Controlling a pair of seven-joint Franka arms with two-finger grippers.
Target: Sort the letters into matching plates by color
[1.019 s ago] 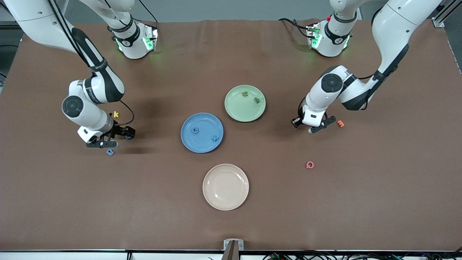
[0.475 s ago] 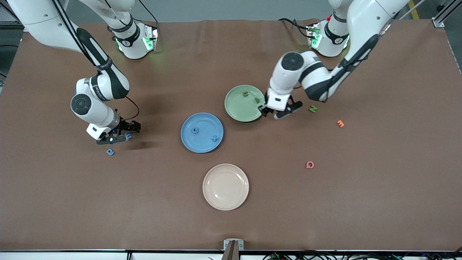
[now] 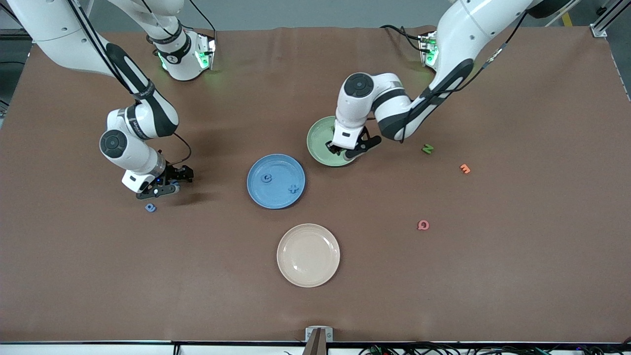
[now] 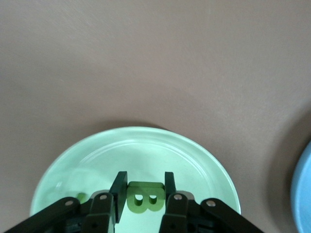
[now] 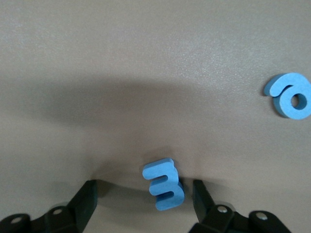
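Observation:
My left gripper [image 3: 344, 149] is over the pale green plate [image 3: 320, 135], shut on a green letter B [image 4: 145, 196]; the left wrist view shows its own gripper [image 4: 144, 182] just above the plate [image 4: 146, 150]. My right gripper [image 3: 166, 187] is low at the table toward the right arm's end, open, its jaws on either side of a blue letter [image 5: 164, 184] that lies on the table. A second blue letter [image 3: 150, 207] lies beside it, nearer the front camera. The blue plate [image 3: 276, 165] holds two blue letters [image 3: 266, 178]. A green N [image 3: 427, 148] lies on the table.
A cream plate [image 3: 308, 276] sits nearer the front camera than the blue plate. An orange letter [image 3: 465, 168] and a pink letter [image 3: 423, 225] lie toward the left arm's end. The left arm's body hides part of the green plate.
My left arm swung from beside the orange letter to over the green plate, carrying the green B; the green N came into sight. My right gripper shifted slightly around the blue letter.

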